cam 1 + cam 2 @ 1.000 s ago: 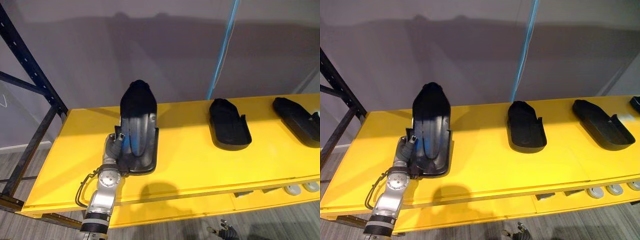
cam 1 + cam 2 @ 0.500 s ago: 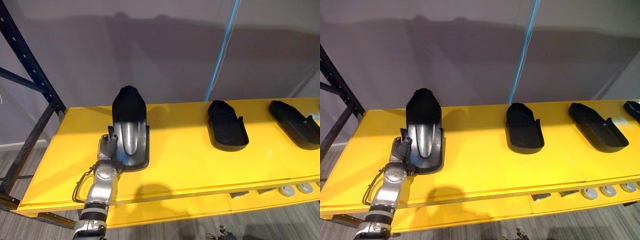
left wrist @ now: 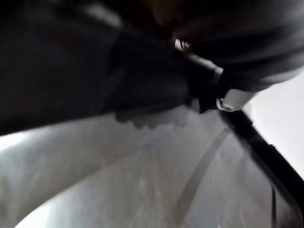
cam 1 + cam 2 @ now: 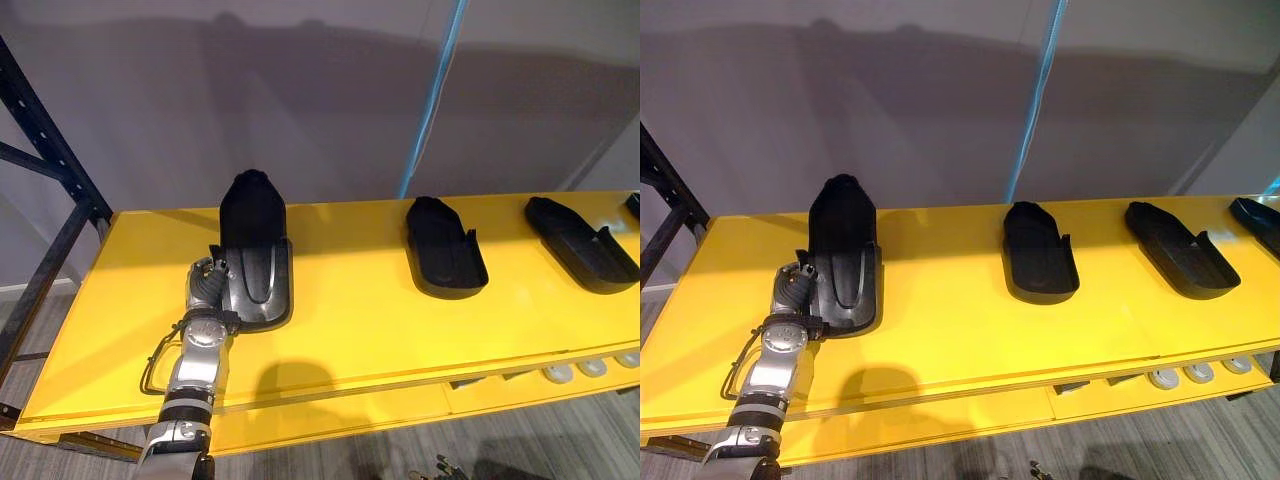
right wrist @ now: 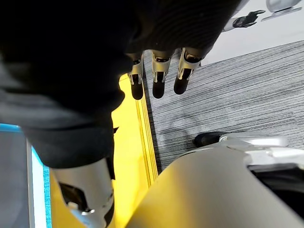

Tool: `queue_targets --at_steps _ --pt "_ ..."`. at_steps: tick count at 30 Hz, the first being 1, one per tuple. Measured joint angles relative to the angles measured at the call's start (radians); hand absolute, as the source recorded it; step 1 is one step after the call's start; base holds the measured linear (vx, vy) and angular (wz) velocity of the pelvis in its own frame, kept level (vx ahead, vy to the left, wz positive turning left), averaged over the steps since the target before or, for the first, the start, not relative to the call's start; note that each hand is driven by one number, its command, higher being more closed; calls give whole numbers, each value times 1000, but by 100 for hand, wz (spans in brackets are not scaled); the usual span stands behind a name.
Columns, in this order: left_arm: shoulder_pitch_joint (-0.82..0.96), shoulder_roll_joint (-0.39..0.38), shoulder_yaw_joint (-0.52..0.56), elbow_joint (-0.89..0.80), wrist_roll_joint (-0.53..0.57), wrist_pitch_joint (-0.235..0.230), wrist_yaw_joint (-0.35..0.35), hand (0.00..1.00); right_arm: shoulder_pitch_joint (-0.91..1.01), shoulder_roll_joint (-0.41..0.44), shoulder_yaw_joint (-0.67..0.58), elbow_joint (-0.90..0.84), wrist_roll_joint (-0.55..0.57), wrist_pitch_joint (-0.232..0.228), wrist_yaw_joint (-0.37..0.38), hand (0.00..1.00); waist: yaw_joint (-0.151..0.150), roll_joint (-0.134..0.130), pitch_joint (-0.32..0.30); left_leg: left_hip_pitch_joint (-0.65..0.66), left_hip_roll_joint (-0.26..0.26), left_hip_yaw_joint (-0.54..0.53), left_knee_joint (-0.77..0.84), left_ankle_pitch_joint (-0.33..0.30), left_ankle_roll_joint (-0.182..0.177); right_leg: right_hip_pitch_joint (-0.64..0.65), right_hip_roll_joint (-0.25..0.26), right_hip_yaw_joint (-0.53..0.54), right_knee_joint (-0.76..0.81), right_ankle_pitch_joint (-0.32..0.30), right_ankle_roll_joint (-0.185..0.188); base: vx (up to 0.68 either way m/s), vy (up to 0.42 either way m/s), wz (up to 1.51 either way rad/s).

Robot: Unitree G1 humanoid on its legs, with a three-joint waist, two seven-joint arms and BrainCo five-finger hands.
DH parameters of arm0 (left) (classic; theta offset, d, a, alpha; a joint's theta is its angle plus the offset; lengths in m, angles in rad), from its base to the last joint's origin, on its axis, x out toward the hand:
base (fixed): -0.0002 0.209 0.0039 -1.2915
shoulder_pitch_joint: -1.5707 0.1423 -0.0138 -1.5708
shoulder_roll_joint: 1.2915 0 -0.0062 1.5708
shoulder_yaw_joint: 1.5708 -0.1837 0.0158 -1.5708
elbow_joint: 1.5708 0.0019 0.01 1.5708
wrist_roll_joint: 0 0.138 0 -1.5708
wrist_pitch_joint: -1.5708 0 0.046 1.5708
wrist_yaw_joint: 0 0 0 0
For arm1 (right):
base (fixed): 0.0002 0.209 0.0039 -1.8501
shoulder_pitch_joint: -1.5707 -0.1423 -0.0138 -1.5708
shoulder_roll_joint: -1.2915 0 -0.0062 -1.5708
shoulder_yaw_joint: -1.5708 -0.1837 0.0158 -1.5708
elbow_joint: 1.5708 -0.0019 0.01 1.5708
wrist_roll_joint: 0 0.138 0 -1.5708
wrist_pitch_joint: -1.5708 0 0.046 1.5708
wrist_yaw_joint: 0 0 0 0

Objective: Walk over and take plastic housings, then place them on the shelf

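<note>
Racking stands furthest to the left of the left hand: a black upright post [image 4: 42, 140] punched with holes, with a slanted brace beside it. It carries a bright yellow shelf [image 4: 350, 330] that runs the whole width in front of a plain grey wall.

The left hand [image 4: 205, 288] reaches up over the shelf's front edge and lies against the left rim of the first housing [image 4: 255, 245]. This is a black plastic shell, its rounded closed end toward the wall and its open trough, with a grey sheen, toward the robot. It is tilted, its far end raised off the shelf, immediately right of the hand and touching it. Whether the hand has a grasp on the rim or merely leans on it cannot be told. The left wrist view gives just the dark cover and the glossy inside of the shell from very close.

Further right of that hand, a thin blue strip [image 4: 435, 100] runs up the wall. Below it the second housing [image 4: 443, 262] lies flat on the shelf, well apart from the first. Right again lies the third housing [image 4: 580, 250], longer and lower. A fourth housing [image 4: 1260, 220] sits at the shelf's far right end, cut off by the edge of the view. Below the shelf's front edge there, small white round parts [image 4: 1198, 372] sit on a lower level.

The right hand [image 5: 159, 71] hangs low beside the shelf's yellow edge, over grey plank floor [image 5: 237, 85], its fingers straight and relaxed, holding nothing.
</note>
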Motion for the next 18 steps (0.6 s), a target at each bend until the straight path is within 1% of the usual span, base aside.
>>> queue_targets --at_steps 3,8,12,18 --pt "-7 14 10 -3 -1 -2 10 0 -2 1 1 0 -4 0 0 0 -4 0 0 7 0 6 0 -2 -2 10 0 3 -15 9 2 -41 0 -7" --pt "-12 13 11 -3 -4 0 19 0 -3 2 1 0 -6 0 0 0 -3 -3 4 7 0 6 0 -2 -2 10 0 4 -15 10 2 -33 -3 0" --pt "-12 13 37 -3 -6 2 21 0 -4 2 1 -1 -6 0 0 0 -3 -3 6 7 0 6 0 -2 -2 11 0 4 -17 10 2 0 0 0" --pt "-8 13 38 -14 -36 1 36 0 -6 1 1 -1 -6 0 -1 0 -3 1 9 7 0 5 0 -2 -2 12 0 3 -17 10 2 -5 -1 0"
